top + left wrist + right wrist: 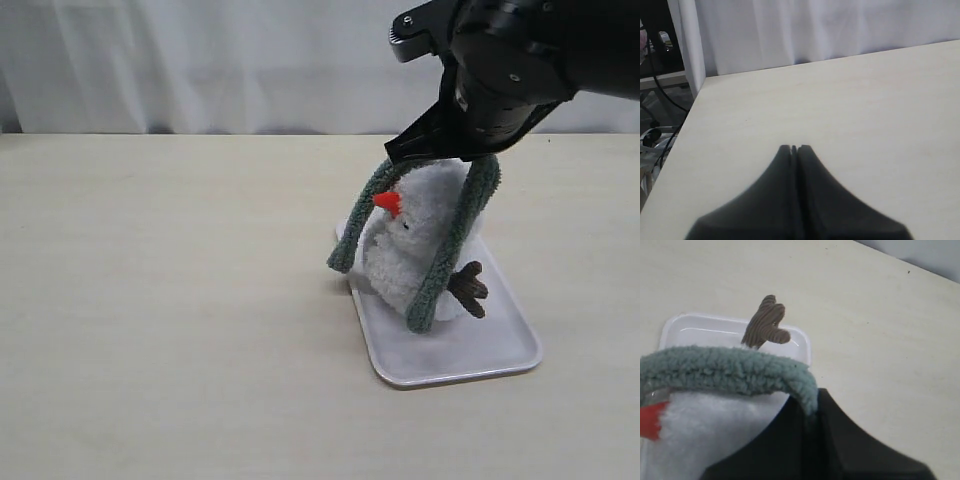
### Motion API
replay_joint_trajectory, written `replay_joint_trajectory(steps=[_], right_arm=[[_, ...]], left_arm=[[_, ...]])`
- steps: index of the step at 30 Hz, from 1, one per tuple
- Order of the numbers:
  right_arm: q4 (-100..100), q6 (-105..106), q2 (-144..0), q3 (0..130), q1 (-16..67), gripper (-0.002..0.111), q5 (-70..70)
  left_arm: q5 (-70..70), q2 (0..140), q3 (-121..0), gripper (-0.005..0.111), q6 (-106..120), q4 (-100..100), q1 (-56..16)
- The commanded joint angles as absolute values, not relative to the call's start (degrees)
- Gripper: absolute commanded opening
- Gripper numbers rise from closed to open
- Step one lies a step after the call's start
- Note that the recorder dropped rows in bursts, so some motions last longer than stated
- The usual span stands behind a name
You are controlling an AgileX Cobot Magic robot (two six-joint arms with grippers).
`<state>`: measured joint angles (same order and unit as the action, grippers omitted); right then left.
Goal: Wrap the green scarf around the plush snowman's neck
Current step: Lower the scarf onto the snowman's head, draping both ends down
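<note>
I am counting one scarf [455, 240], one snowman [405, 250], one tray [480, 350] and one table [150, 300]; I am seeing one brown twig arm [467, 288].

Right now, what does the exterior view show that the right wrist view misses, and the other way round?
Exterior only: the green scarf arches over the head of the plush snowman, not around its neck, with both ends hanging down its sides. The whole white tray is visible.
Right wrist only: a close view of the right gripper, its fingers pinching the scarf.
Both: scarf, snowman, orange nose, one brown twig arm, tray, table.
</note>
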<state>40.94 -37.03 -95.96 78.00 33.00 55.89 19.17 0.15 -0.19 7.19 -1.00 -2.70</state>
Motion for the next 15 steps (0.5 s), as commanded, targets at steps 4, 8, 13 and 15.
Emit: replay_joint_trajectory(steps=[4,8,13,15], right_arm=[[39.1,-38.5,-96.2,77.3,26.5,0.004,54.0],[37.6,-38.3,-96.2,75.5,24.8,0.004,50.5],[36.5,-38.3,-97.2,73.8,24.8,0.004,47.0],[36.5,-38.3,-98.6,73.8,24.8,0.004,47.0]], left_arm=[[18.5,0.0,0.0,0.0,7.2,-0.8,-2.6],[18.5,0.0,0.0,0.0,7.2,-0.8,-2.6],[18.5,0.0,0.0,0.0,7.2,-0.8,-2.6],[18.5,0.0,0.0,0.0,7.2,-0.8,-2.6]])
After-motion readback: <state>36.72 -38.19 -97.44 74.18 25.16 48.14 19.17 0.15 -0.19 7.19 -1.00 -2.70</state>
